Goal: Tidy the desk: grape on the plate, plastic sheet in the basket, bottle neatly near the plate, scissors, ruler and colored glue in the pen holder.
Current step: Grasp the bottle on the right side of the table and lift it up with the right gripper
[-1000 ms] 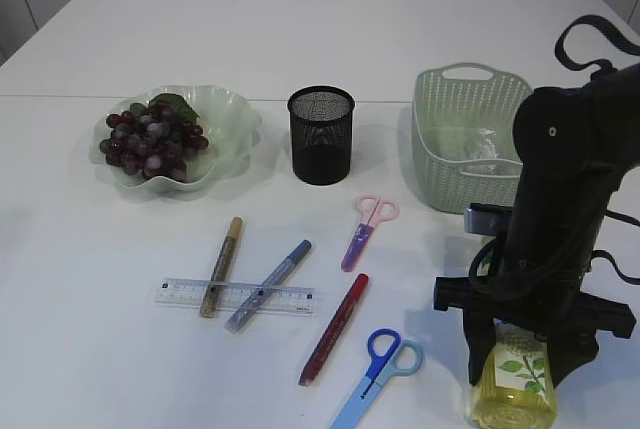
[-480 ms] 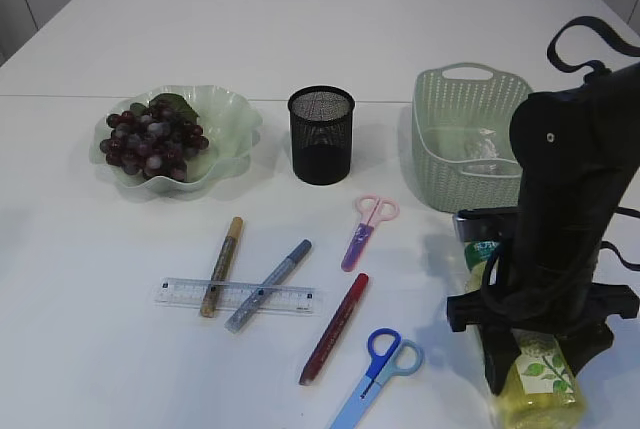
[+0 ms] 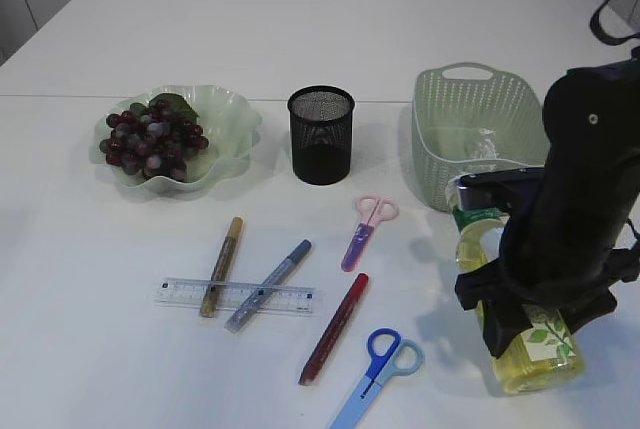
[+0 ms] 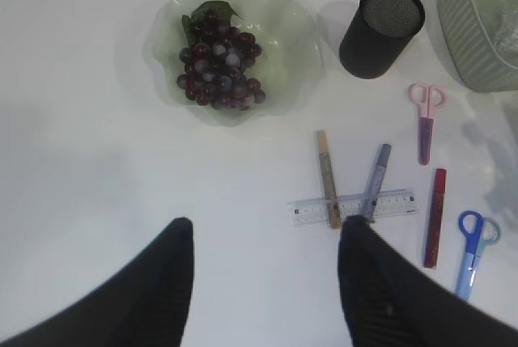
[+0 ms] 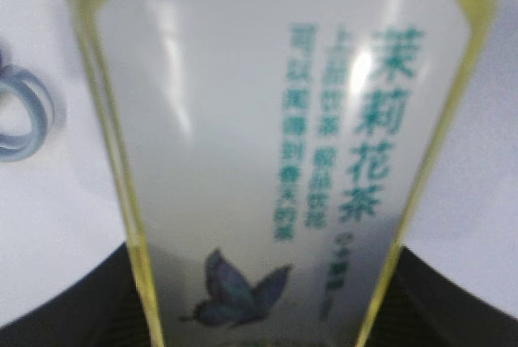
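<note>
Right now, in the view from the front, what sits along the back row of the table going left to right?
Plate holding the grapes → black mesh pen holder → pale green basket with the plastic sheet inside.

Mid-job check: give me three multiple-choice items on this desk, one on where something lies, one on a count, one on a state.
1. Where is the bunch of dark red grapes?
A. in the pale green wavy plate
B. in the green woven basket
C. on the bare table

2. How many pairs of scissors lie on the table?
A. one
B. two
C. three

3. What is the right gripper doing?
A. hanging open over the ruler
B. closed on a glue pen
C. closed on the yellow tea bottle

Answers: 1 A, the grapes sit inside the plate's rim. 2 B, pink scissors and blue scissors. 3 C, the bottle fills the right wrist view between the jaws.
</note>
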You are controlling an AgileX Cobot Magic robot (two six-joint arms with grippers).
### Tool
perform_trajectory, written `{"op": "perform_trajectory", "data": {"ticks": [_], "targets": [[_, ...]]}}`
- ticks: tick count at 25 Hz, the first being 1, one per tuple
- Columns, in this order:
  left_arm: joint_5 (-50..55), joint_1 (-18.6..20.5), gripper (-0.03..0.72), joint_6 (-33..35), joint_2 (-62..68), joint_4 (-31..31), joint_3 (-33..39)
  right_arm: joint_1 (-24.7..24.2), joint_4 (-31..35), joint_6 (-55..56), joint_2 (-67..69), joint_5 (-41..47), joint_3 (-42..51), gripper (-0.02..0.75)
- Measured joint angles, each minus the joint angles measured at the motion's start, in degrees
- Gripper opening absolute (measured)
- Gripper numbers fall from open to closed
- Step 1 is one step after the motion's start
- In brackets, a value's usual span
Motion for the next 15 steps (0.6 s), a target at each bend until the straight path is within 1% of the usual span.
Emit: {"op": "perform_trajectory", "data": {"ticks": [7,15], "targets": [[0.00,0.00,0.415,0.00,0.00,0.00,0.00,0.00,0.63,-5.35,-4.79,-3.12,3.12,0.472],[0.00,0.00,0.404,0.00,0.00,0.00,0.00,0.00,6.17,-16.94,-12.14,-8.07,4.39,0.471]]}}
